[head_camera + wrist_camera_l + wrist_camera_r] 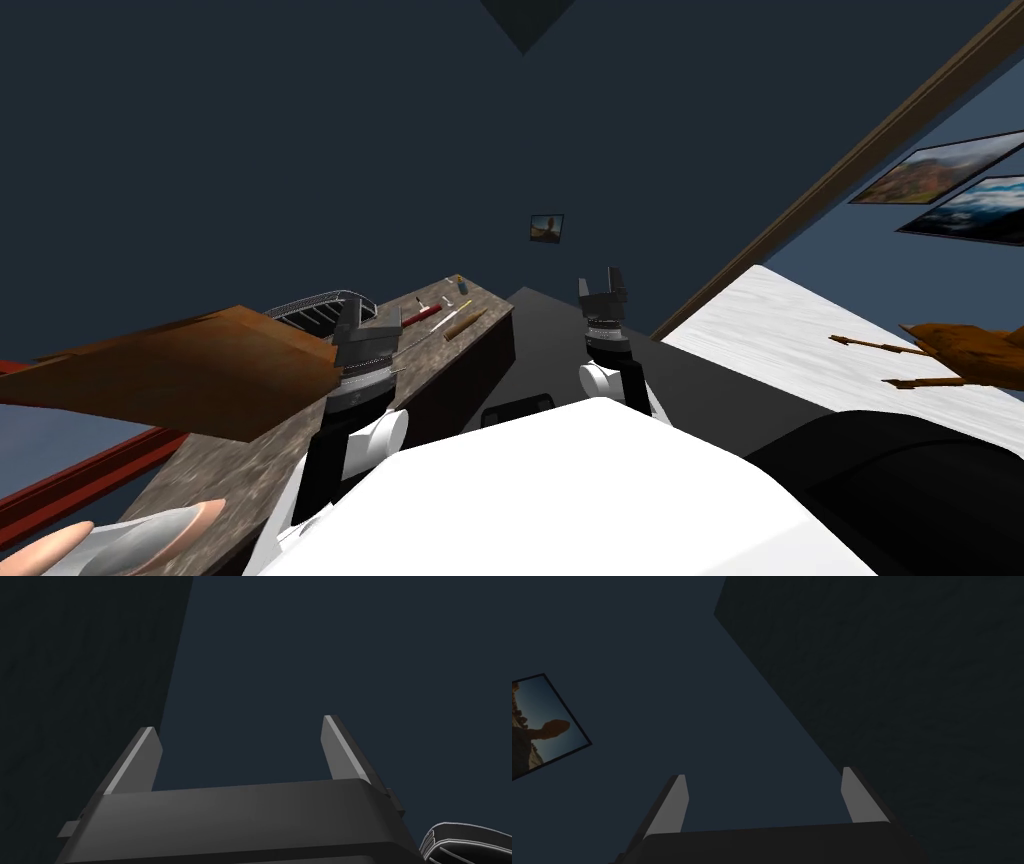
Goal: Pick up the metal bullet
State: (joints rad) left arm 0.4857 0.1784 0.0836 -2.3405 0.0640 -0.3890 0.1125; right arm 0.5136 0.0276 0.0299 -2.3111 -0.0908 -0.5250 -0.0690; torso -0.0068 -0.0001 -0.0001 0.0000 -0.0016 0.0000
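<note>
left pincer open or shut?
Open. In the left wrist view, the left pincer has its fingers about a third of the picture apart, gripping nothing.

Inspected: left end effector (240, 726) and right end effector (762, 773), each a dark box body with two thin, light grey blade fingers (142, 761); wrist collars (362, 378) grey, ribbed; forearm links (325, 460) black; joint housings (382, 434) white, rounded.

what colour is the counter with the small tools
The counter is speckled grey-brown; head view.
</note>
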